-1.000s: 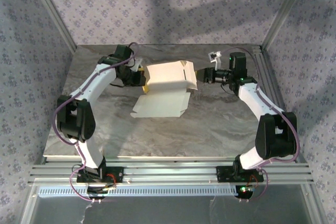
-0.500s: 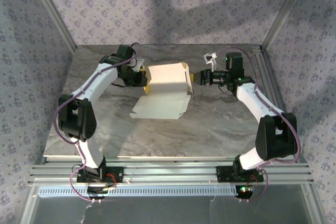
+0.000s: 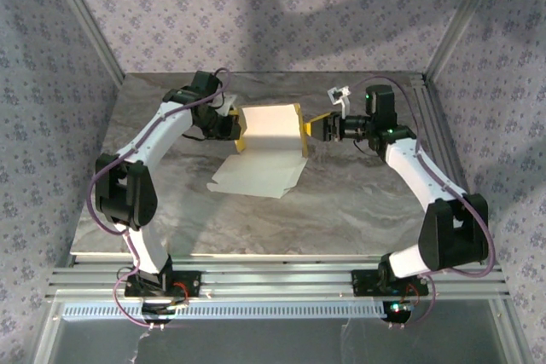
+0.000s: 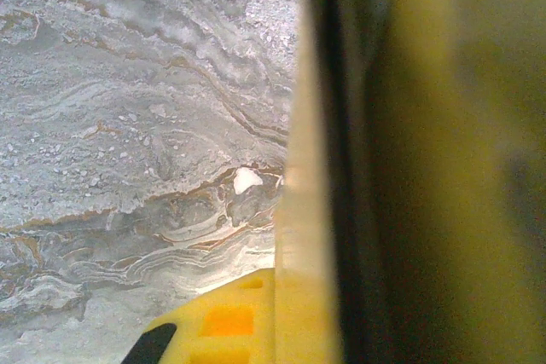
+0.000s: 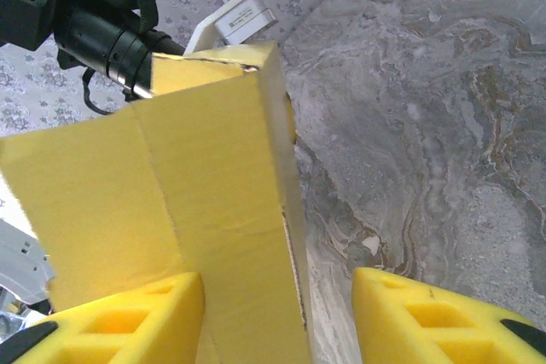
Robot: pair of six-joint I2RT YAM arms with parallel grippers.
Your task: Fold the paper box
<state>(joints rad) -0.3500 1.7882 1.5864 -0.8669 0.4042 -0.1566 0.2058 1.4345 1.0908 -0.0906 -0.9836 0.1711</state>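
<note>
Centrally, toward the far side of the table (image 3: 358, 198), the box (image 3: 269, 125) is found only partly folded. One white panel is raised off the surface between the two grippers, and its lower part slopes down to lie flat on the marbled top, nearer the arm bases. Yellow shows along both short edges of the raised panel. The left gripper (image 3: 236, 130) sits at the box's left edge with its jaws closed down on the cardboard. In the left wrist view the yellow side of the box (image 4: 426, 168) is very close and blurred, its edge runs top to bottom, and one yellow finger (image 4: 230, 330) lies against that edge at the bottom of the picture. The right gripper (image 3: 317, 128) sits at the box's right edge with its jaws parted. In the right wrist view a folded yellow corner of the box (image 5: 213, 210) stands between the two fingers, close against the one on the picture's left. Contact there cannot be confirmed. The other finger (image 5: 435, 313) is clear of the cardboard, with bare table visible in the gap, so this gripper (image 5: 277, 283) has hold of nothing. Patterned walls (image 3: 281, 6) enclose the table on three sides.
</note>
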